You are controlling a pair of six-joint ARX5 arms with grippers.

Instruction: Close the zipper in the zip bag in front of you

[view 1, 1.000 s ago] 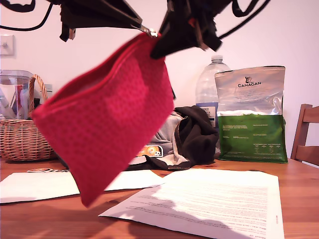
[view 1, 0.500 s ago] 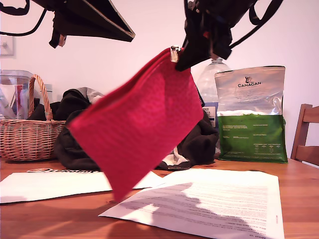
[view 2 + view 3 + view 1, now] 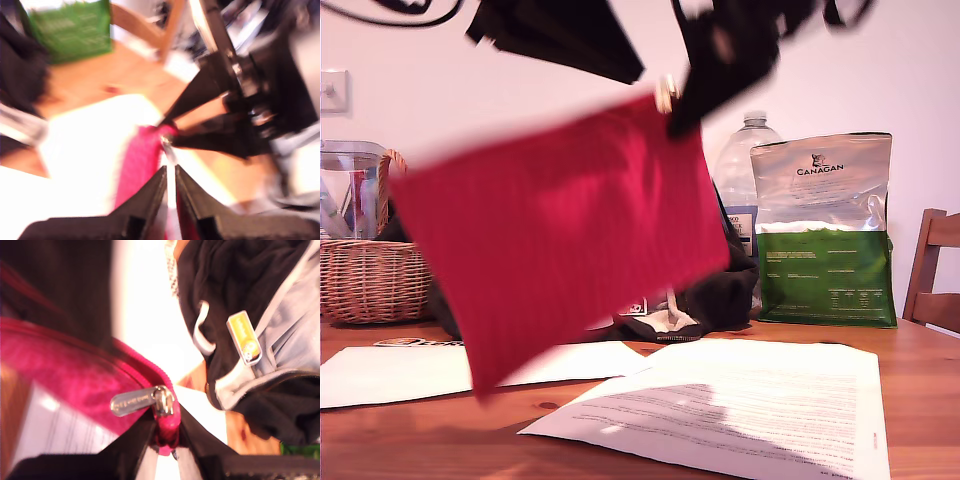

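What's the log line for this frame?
zip bag: airborne, tilted | my second gripper: clamped on corner by slider | my first gripper: near slider, grip unclear

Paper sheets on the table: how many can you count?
2: a printed sheet toward the exterior view's right, a sheet at its left. The zip bag may hide more.

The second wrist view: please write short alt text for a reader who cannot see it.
My second gripper pinches the end of the red zip bag right beside the zipper, whose silver pull tab sticks out sideways. Behind lie black and grey clothes and white paper.
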